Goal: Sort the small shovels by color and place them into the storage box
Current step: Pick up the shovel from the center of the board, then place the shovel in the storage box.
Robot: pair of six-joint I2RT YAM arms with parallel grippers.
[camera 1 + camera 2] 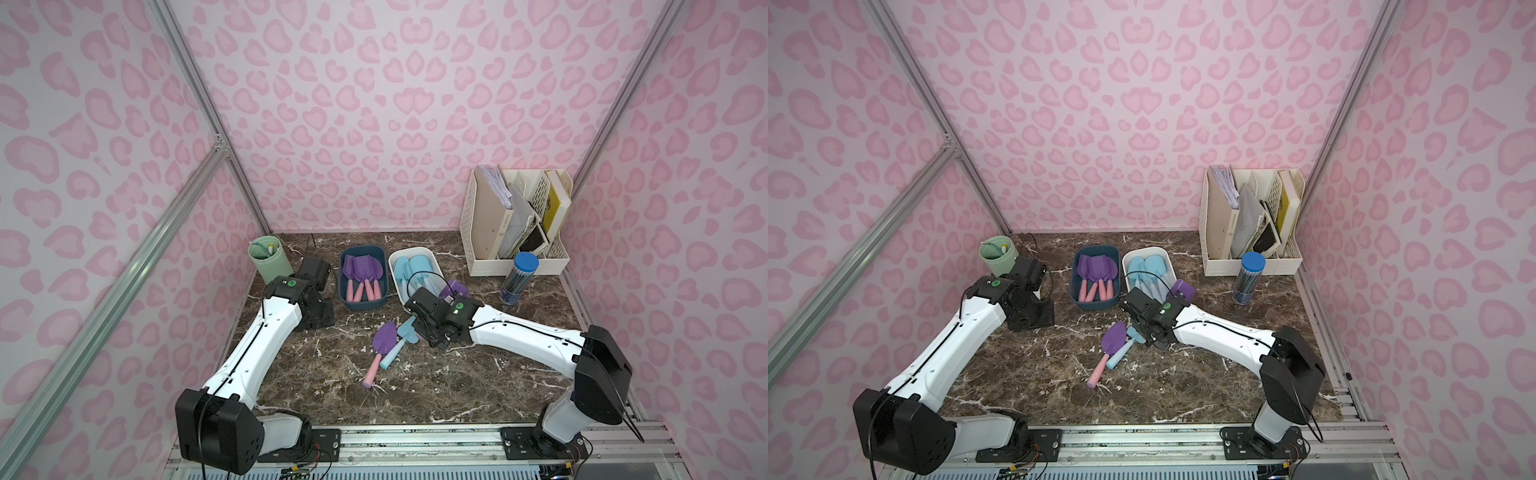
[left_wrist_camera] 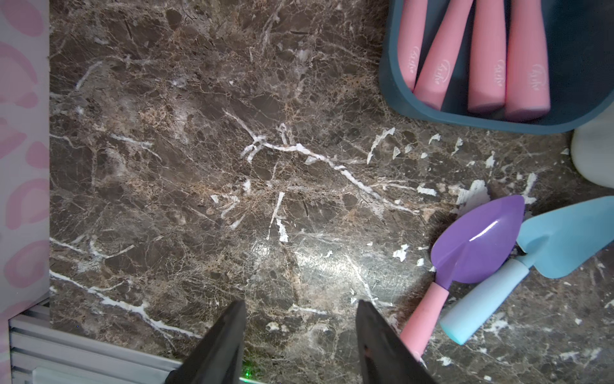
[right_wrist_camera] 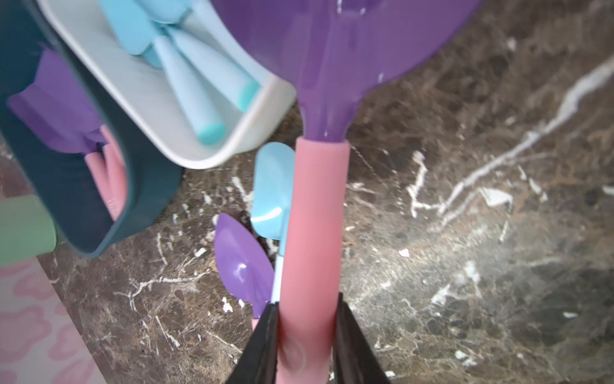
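Note:
My right gripper [image 3: 306, 299] is shut on the pink handle of a purple-bladed shovel [image 3: 319, 212]. It is lifted off the table, and its blade [image 1: 455, 286] shows beside the white box [image 1: 409, 250], which holds several light blue shovels [image 1: 409, 268]. The dark blue box [image 1: 363, 306] holds several purple shovels [image 1: 361, 270] with pink handles. On the marble in front of the boxes, a purple shovel [image 1: 384, 337] and a light blue shovel [image 1: 406, 332] lie side by side. My left gripper [image 2: 300, 303] hangs open over bare table left of the dark blue box, with nothing between its fingers.
A green cup [image 1: 270, 257] stands at the back left. At the back right is a cream file organiser [image 1: 515, 224] with papers, and in front of it a clear jar with a blue lid [image 1: 519, 278]. Pink walls close in the table.

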